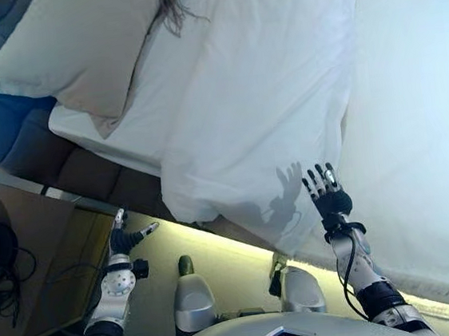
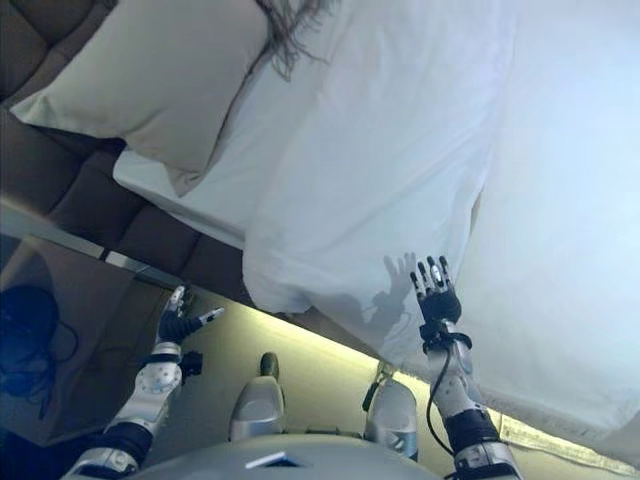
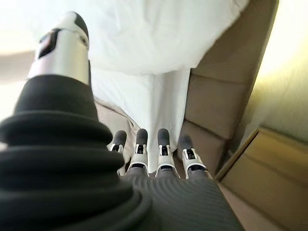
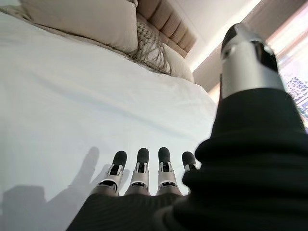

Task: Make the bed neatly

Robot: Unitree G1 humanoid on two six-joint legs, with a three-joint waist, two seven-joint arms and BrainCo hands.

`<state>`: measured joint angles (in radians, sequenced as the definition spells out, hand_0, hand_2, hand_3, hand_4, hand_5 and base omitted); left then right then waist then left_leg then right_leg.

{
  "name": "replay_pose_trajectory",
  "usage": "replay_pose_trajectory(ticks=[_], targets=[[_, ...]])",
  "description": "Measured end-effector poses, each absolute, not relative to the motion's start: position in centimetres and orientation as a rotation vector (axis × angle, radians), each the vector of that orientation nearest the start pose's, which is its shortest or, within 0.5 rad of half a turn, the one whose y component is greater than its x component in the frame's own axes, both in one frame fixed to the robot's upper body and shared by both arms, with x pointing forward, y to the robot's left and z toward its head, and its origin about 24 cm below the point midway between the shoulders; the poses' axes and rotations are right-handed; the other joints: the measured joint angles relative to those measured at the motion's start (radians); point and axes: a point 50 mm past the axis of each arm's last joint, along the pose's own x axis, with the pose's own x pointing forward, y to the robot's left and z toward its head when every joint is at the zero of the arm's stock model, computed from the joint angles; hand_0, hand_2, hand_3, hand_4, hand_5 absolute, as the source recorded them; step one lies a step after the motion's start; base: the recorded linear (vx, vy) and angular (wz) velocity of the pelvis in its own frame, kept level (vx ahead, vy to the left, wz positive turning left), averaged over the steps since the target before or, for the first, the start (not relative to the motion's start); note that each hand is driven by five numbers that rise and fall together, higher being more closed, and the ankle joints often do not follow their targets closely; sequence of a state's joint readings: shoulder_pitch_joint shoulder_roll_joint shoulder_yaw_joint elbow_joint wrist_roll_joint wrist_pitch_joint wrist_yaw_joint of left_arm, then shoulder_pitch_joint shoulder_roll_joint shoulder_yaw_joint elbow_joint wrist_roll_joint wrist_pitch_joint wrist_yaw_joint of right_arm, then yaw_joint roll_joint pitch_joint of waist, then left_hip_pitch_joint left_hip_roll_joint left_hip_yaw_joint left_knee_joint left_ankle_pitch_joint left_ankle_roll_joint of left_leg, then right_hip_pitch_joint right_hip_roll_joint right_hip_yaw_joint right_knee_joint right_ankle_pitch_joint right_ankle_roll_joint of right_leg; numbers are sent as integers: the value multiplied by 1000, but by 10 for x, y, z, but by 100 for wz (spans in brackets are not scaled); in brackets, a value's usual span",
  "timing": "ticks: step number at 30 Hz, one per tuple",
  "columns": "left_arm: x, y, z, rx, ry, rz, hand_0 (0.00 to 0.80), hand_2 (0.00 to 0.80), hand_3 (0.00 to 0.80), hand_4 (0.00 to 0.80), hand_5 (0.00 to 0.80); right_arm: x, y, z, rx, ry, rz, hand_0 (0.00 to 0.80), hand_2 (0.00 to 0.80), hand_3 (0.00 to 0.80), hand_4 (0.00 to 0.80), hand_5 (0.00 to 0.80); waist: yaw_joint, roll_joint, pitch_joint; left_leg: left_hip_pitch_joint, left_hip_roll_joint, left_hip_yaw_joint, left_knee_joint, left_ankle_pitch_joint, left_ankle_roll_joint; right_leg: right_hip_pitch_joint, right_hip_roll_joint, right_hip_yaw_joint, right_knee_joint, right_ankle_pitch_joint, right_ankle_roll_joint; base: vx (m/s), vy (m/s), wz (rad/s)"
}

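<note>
My right hand (image 1: 330, 194) is open, fingers straight and spread, held over the near edge of the white duvet (image 1: 280, 90); can't tell if the tips actually touch the cloth (its shadow falls on the fabric just beside it, toward my left). Nothing gripped. Duvet spreads out ahead of the fingers (image 4: 139, 166) and to both sides, and its folded-over corner hangs off the bed's side just left of this hand. Beyond that fold, further left and ahead, the white sheet (image 1: 123, 122) lies bare, with a beige pillow (image 1: 75, 47) on it at the head end. Right wrist view shows another cushion with a fringed trim (image 4: 151, 48) past the fingertips, up by the padded headboard (image 4: 168, 21).

My left hand (image 1: 123, 236) is open too, fingers relaxed, holding nothing, hanging low beside the bed, well apart from the duvet. A brown bedside table (image 1: 33, 260) sits just left of it, and the brown upholstered bed base (image 3: 216, 91) is right ahead of its fingers
</note>
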<state>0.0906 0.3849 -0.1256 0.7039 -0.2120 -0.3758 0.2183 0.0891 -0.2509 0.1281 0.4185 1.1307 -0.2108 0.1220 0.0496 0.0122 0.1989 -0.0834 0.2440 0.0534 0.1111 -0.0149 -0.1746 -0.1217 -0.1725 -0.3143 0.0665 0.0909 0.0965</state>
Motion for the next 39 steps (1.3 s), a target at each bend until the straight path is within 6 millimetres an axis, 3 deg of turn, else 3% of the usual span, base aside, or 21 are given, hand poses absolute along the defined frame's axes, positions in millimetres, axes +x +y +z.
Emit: replay_pose_trajectory(ticks=[3, 6, 7, 8, 10, 13, 14, 15, 17, 19, 20, 21, 25, 28, 32, 33, 35, 36, 37, 38, 39], targets=[[172, 258, -76, 193, 418, 257, 0, 0, 0, 0, 0, 192, -218, -58, 806, 263, -251, 0, 0, 0, 0, 0, 1, 10, -13, 2, 14, -16, 5, -2, 5, 21, 12, -8, 10, -15, -7, -3, -57, 17], [172, 247, -79, 153, 421, 185, 0, 0, 0, 0, 0, 181, -234, -60, 779, 268, -304, 0, 0, 0, 0, 0, -9, 16, -17, -16, 15, -29, 44, -23, 73, 22, -6, -8, 83, -68, -4, 45, 183, 43], [173, 245, -77, 146, 415, 166, 0, 0, 0, 0, 0, 179, -240, -61, 768, 268, -323, 0, 0, 0, 0, 0, -8, 16, -19, -17, 17, -27, 51, -23, 75, 23, -18, -6, 103, -84, -2, 113, 431, 52], [175, 242, -76, 141, 410, 144, 0, 0, 0, 0, 0, 176, -247, -61, 764, 262, -349, 0, 0, 0, 0, 0, -10, 12, -28, -34, 18, -29, 74, -24, 75, 19, -29, -9, 112, -90, 3, 161, 515, 40], [178, 242, -74, 139, 401, 127, 0, 0, 0, 0, 0, 178, -253, -58, 764, 239, -369, 0, 0, 0, 0, 0, -4, 29, -43, -72, 27, -88, 124, -31, 59, -1, -58, -5, 142, -101, 19, 175, 559, 22], [176, 242, -77, 137, 431, 101, 0, 0, 0, 0, 0, 182, -257, -56, 762, 223, -373, 0, 0, 0, 0, 0, -2, 52, -54, -63, 54, -142, 107, -57, 19, -46, -126, 48, 206, -120, 56, 151, 537, -3], [176, 244, -77, 141, 439, 95, 0, 0, 0, 0, 0, 183, -254, -57, 771, 224, -376, 0, 0, 0, 0, 0, -1, 58, -56, -54, 43, -129, 111, -60, -29, -61, -160, 70, 220, -125, 67, 206, 524, -6], [174, 245, -78, 142, 454, 92, 0, 0, 0, 0, 0, 181, -249, -61, 777, 254, -365, 0, 0, 0, 0, 0, 0, 52, -55, -50, 30, -82, 118, -49, -67, -47, -182, 83, 191, -126, 67, 227, 490, -9], [167, 258, -77, 194, 484, 87, 0, 0, 0, 0, 0, 178, -227, -74, 847, 308, -378, 0, 0, 0, 0, 0, 21, 24, -52, -49, -34, -47, 184, -105, -33, -30, -257, 95, 142, -137, 18, 208, 488, -35], [155, 272, -78, 213, 515, 127, 0, 0, 0, 0, 0, 175, -204, -82, 896, 389, -345, 0, 0, 0, 0, 0, 22, 24, -59, -50, -40, -24, 207, -125, -16, -14, -269, 110, 206, -147, 3, -40, 293, -16], [154, 283, -72, 234, 503, 145, 0, 0, 0, 0, 0, 175, -192, -85, 923, 418, -324, 0, 0, 0, 0, 0, 28, 3, -67, -58, -49, -4, 207, -123, -11, -14, -288, 110, 213, -147, 2, -195, 189, 12], [154, 289, -67, 253, 494, 156, 0, 0, 0, 0, 0, 178, -184, -84, 933, 429, -295, 0, 0, 0, 0, 0, 30, -7, -69, -79, -48, 11, 221, -120, -14, -20, -293, 112, 211, -142, -2, -215, 139, 15], [168, 287, -62, 200, 439, 199, 0, 0, 0, 0, 0, 199, -180, -72, 887, 414, -205, 0, 0, 0, 0, 0, 56, 35, -44, -181, -12, -13, 253, -106, -39, -57, -265, 85, 164, -68, 132, -90, 161, 5], [170, 275, -65, 141, 420, 190, 0, 0, 0, 0, 0, 205, -191, -66, 810, 403, -173, 0, 0, 0, 0, 0, 50, 52, -34, -190, 14, -23, 253, -99, -51, -41, -249, 82, 144, -72, 143, 52, 269, 10], [173, 267, -65, 74, 404, 146, 0, 0, 0, 0, 0, 201, -213, -62, 733, 390, -197, 0, 0, 0, 0, 0, 49, 35, -1, -212, 10, -62, 348, -154, -55, -19, -262, 104, 136, -82, 142, 79, 289, 0], [173, 267, -65, 73, 405, 131, 0, 0, 0, 0, 0, 201, -218, -60, 734, 377, -216, 0, 0, 0, 0, 0, 51, 26, 6, -214, 0, -59, 377, -174, -46, -13, -273, 101, 129, -76, 133, 87, 284, -16], [171, 267, -66, 69, 417, 95, 0, 0, 0, 0, 0, 202, -220, -58, 757, 346, -247, 0, 0, 0, 0, 0, 57, 6, 4, -216, -43, -43, 420, -212, -22, 1, -304, 61, 64, -33, 52, 47, 253, -40], [169, 268, -66, 67, 420, 91, 0, 0, 0, 0, 0, 203, -219, -57, 768, 334, -250, 0, 0, 0, 0, 0, 66, 0, 4, -215, -56, -21, 431, -226, -8, -3, -321, 41, 36, -35, -14, 19, 249, -73], [166, 269, -66, 69, 425, 93, 0, 0, 0, 0, 0, 206, -214, -56, 783, 326, -247, 0, 0, 0, 0, 0, 77, -3, 5, -212, -65, -9, 437, -241, 8, -9, -327, 32, 27, -43, -108, 5, 234, -71], [166, 272, -63, 79, 419, 93, 0, 0, 0, 0, 0, 206, -207, -57, 807, 327, -244, 0, 0, 0, 0, 0, 76, -13, 6, -208, -68, 6, 434, -244, 14, -30, -325, 52, 62, 41, -114, -2, 127, -55], [167, 275, -60, 87, 414, 99, 0, 0, 0, 0, 0, 206, -199, -59, 832, 336, -237, 0, 0, 0, 0, 0, 82, -23, 1, -202, -62, 20, 423, -240, 17, -52, -318, 61, 77, 85, -51, -35, 32, -37]])
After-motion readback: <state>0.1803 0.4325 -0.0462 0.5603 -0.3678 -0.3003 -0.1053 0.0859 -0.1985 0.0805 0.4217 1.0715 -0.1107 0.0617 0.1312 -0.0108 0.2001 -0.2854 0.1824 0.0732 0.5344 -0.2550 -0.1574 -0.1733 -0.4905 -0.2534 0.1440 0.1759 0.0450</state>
